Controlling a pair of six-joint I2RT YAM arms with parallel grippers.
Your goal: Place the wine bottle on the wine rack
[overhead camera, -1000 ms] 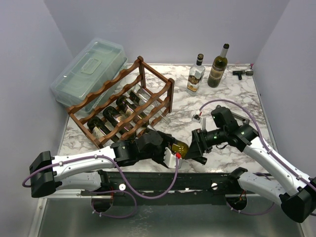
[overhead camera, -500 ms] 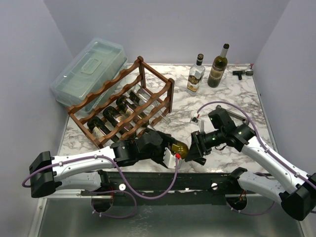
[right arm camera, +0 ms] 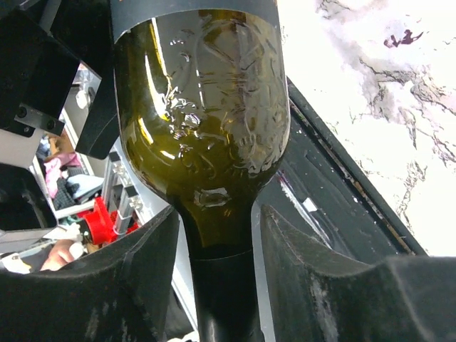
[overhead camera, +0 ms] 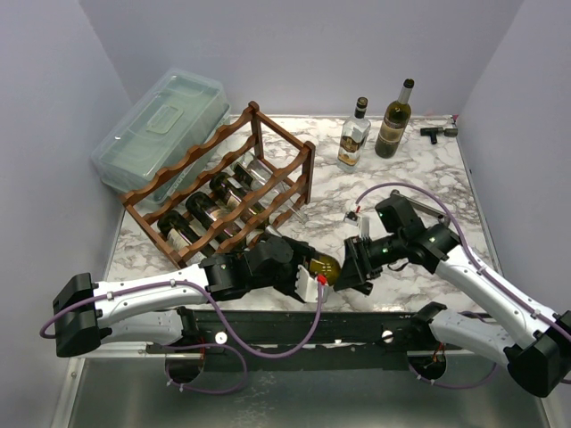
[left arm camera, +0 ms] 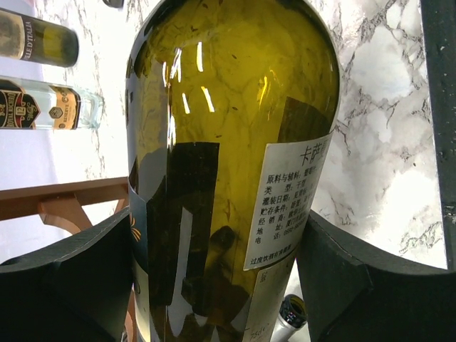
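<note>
Between the jaws of the left gripper (overhead camera: pixel 299 267) the wine bottle (overhead camera: pixel 324 267) is grasped by its body. The curved fingers (left arm camera: pixel 64 285) are pressed against the glass on both sides, low over the near edge of the table (overhead camera: pixel 419 178). The bottle's shoulder and neck are pointed toward the right gripper (overhead camera: pixel 350 267), whose jaws are set on either side of the neck. Whether they are clenched on it or only closing in cannot be told from the right wrist view. The step in hand is judged to be a handover or a two-armed regrip, with the bottle not yet on the rack. Just beyond the left jaws and to their left the wine rack (overhead camera: pixel 257 125) is found, with several racked bottles (overhead camera: pixel 201 212) laid in it. For the next move, a firm hold on the neck would be needed before either grip is eased. The bottle would then have to be carried level and lined up with a free scallop. Well beyond the right jaws a clear upright bottle (overhead camera: pixel 354 135) and a dark upright bottle (overhead camera: pixel 393 120) are seen, and a lidded plastic box (overhead camera: pixel 161 120) lies behind the rack.
</note>
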